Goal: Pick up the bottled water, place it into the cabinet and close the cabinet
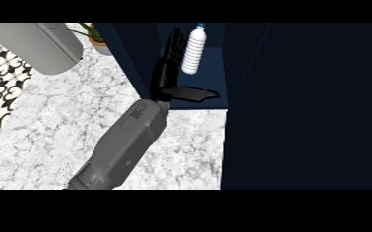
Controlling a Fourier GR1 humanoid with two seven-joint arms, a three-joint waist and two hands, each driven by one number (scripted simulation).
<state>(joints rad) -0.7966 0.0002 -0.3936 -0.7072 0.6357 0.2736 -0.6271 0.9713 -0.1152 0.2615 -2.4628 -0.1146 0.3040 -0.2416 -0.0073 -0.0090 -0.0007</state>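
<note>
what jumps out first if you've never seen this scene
The white water bottle standing inside the dark blue cabinet at upper centre. Next, one black hand reaching in beside it, fingers straight, on a grey forearm crossing the marbled counter.

Surface (58, 128) mottled grey-white stone look, cabinet (291, 103) matt dark navy, bottled water (194, 51) clear ribbed plastic w/ light blue cap.

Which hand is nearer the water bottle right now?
Left. The left hand reaches into the cabinet right beside the water bottle, fingers straight, thumb out, not gripping it. The right hand is out of view.
</note>
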